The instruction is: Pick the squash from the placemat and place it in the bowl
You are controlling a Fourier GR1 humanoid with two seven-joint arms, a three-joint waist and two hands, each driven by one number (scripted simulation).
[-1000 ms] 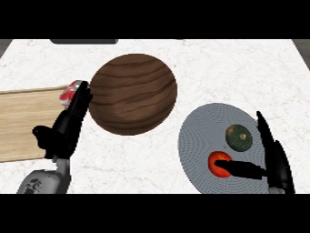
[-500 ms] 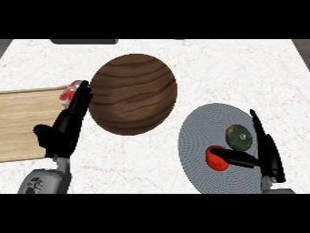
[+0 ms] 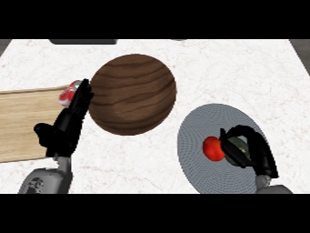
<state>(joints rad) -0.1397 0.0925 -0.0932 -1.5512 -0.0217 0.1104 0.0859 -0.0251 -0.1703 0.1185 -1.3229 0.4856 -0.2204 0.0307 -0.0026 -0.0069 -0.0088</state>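
Observation:
The dark green squash (image 3: 238,148) lies on the round grey placemat (image 3: 207,120) at the lower right, and my right hand (image 3: 262,154) has its fingers and thumb curled round it, hiding much of it. Whether it is off the mat I cannot tell. A red round fruit (image 3: 212,148) sits on the mat just left of the squash. The brown wooden bowl (image 3: 133,94) stands at the centre, up and left of the mat, with nothing in it. My left hand (image 3: 67,124) rests open beside the bowl's left rim, fingers up.
A light wooden cutting board (image 3: 13,123) lies at the left edge, under my left hand. A red and white item (image 3: 68,93) sits at the board's far right corner, behind the left fingertips. White marble counter (image 3: 237,73) surrounds everything.
My right hand moved in from the squash's right and curled its fingers round it. The red fruit now lies free of the thumb. The left hand has not moved.

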